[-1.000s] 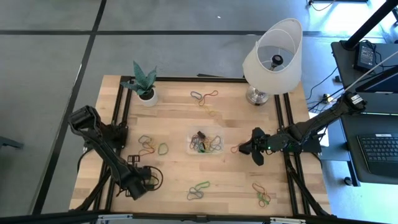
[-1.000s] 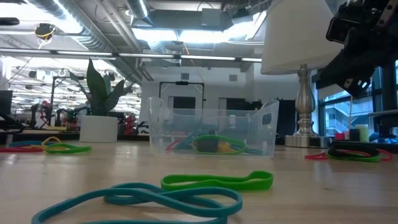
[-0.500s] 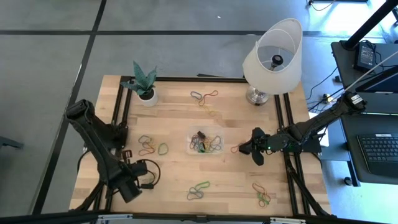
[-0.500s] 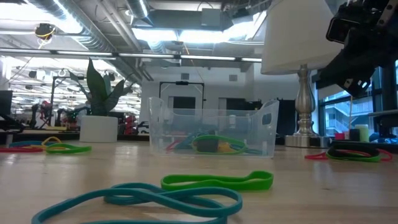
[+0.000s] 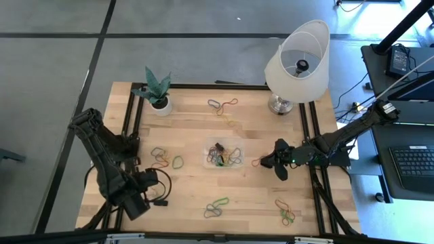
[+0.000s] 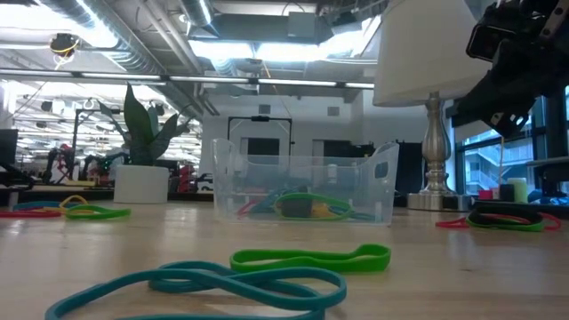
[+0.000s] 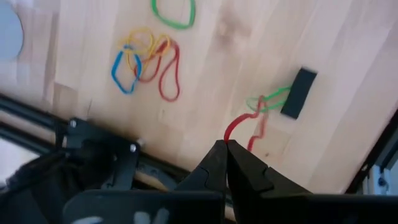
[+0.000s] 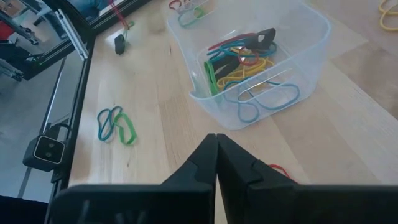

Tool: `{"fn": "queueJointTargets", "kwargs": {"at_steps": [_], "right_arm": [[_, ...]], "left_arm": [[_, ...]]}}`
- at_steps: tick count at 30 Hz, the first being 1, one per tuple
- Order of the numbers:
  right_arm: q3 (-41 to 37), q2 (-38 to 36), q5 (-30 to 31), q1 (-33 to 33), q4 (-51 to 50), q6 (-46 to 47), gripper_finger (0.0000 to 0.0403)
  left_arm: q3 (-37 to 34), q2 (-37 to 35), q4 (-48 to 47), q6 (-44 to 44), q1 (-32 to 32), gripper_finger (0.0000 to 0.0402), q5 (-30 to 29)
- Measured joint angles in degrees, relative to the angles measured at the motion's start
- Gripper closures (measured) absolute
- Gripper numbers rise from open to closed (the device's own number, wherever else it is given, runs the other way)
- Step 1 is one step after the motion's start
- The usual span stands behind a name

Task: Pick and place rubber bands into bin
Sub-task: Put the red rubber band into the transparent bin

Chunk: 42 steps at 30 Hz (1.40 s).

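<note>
While left gripper's fingers hold a rubber band & right gripper's sit closed & empty, bin (image 8: 261, 56) w/ rubber bands (image 8: 239, 59) lies ahead of right gripper (image 8: 216, 144); left gripper (image 7: 226, 148) well apart.

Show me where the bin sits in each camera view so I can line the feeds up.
High view: bin at table centre, between the two arms.
Low view: bin mid-picture, clear walls, bands inside.
Left wrist view: not in it.
Right wrist view: bin beyond the shut right gripper.
Shared landmark: the blue-and-green bands on the near table.
</note>
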Motion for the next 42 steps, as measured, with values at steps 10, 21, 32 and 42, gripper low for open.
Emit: {"fn": "queueJointTargets", "kwargs": {"at_steps": [10, 21, 32, 42], "right_arm": [[0.0, 0.0, 0.0, 0.0, 0.0, -0.9, 0.0389], [0.0, 0.0, 0.0, 0.0, 0.0, -1.4, 0.0389], [0.0, 0.0, 0.0, 0.0, 0.0, -1.3, 0.0389], [0.0, 0.0, 0.0, 0.0, 0.0, -1.1, 0.0389]], "left_arm": [[2.3, 0.0, 0.1, -0.8, 0.1, 0.0399, -2.2], [6.6, -0.2, 0.1, 7.0, 0.1, 0.0399, -13.4], [6.5, -0.4, 0.1, 7.6, 2.3, 0.0399, -17.4], [8.7, -0.4, 6.2, 23.7, 13.2, 0.04, -16.4]]}}
